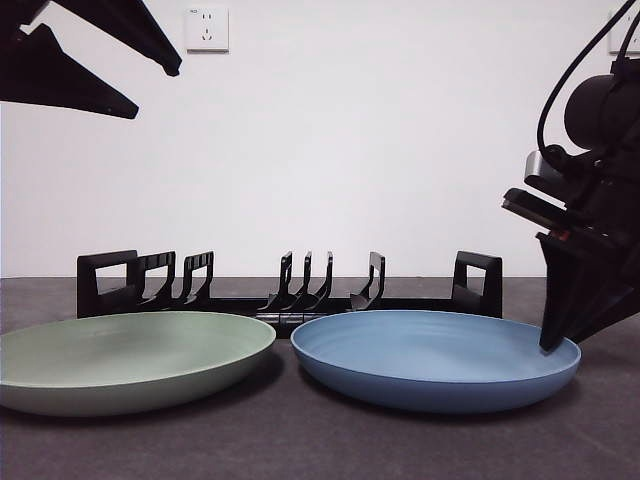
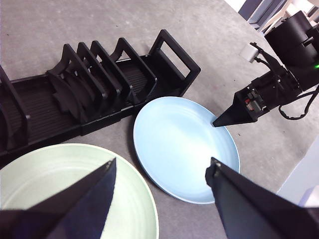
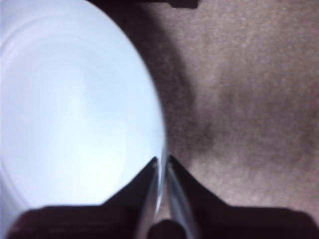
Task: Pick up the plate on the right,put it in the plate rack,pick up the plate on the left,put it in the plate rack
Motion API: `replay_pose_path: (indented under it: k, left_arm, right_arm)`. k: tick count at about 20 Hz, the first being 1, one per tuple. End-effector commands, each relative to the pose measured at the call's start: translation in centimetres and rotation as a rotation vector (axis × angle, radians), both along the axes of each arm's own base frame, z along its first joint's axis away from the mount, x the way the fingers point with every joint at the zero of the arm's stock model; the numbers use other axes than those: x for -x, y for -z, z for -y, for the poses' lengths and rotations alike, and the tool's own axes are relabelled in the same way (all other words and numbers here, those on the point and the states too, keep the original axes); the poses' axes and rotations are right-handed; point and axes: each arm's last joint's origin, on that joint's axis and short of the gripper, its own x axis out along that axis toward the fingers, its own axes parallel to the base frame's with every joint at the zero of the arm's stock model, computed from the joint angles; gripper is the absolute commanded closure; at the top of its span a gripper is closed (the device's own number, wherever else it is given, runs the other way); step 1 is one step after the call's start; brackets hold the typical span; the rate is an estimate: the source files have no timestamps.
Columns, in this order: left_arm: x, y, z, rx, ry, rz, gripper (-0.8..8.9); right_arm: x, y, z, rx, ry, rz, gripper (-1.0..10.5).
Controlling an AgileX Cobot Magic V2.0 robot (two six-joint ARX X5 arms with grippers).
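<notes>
The blue plate (image 1: 430,355) (image 2: 184,144) (image 3: 75,109) lies flat on the table on the right, the green plate (image 1: 130,355) (image 2: 60,194) on the left. Behind both stands the black plate rack (image 1: 290,295) (image 2: 75,94), with nothing in its slots. My right gripper (image 1: 552,345) (image 2: 214,123) (image 3: 162,162) is down at the blue plate's right rim, its jaws shut on the rim from both sides. High over the green plate hangs my left gripper (image 1: 152,91) (image 2: 162,161), open and holding nothing.
The two plates almost touch at the middle of the dark grey table (image 1: 300,440). A white wall with a socket (image 1: 207,28) stands behind the rack. The table's edge runs close beyond the right arm in the left wrist view.
</notes>
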Motion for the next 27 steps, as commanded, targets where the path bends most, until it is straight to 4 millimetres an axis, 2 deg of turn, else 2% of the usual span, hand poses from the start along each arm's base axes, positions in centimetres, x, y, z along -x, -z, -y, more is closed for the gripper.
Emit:
replay_pose_path:
  k: [1,5,10,13,17,19,22,27]
  left_arm:
    - [0.0,-0.1,0.1,0.001,0.004,0.009,5.01]
    - [0.3,-0.2,0.6,-0.040,0.077,0.063,5.01]
    - [2.0,-0.4,3.5,-0.189,0.279,0.244,5.01]
    - [3.9,-1.6,6.0,-0.371,0.341,0.447,5.02]
    - [5.7,-2.7,9.3,-0.704,0.437,0.666,5.03]
    - [6.0,-2.3,11.1,-0.822,0.516,0.672,5.03]
    - [6.0,-1.0,13.6,-0.899,0.630,0.631,5.03]
    - [5.6,2.0,15.9,-1.000,0.709,0.586,5.03]
  right_arm:
    - [0.0,0.1,0.1,-0.001,0.008,-0.007,9.6]
    - [0.4,-1.2,0.1,-0.017,0.030,0.020,9.6]
    - [1.7,-6.1,0.3,-0.059,0.056,0.181,9.6]
    - [1.5,-8.5,0.1,-0.061,0.048,0.191,9.6]
    - [1.5,-10.4,-1.2,-0.068,0.002,0.198,9.6]
    - [1.7,-10.9,-1.9,-0.070,-0.024,0.198,9.6]
    - [1.9,-11.3,-2.5,-0.072,-0.044,0.195,9.6]
    - [2.3,-11.2,-2.5,-0.062,-0.055,0.153,9.6]
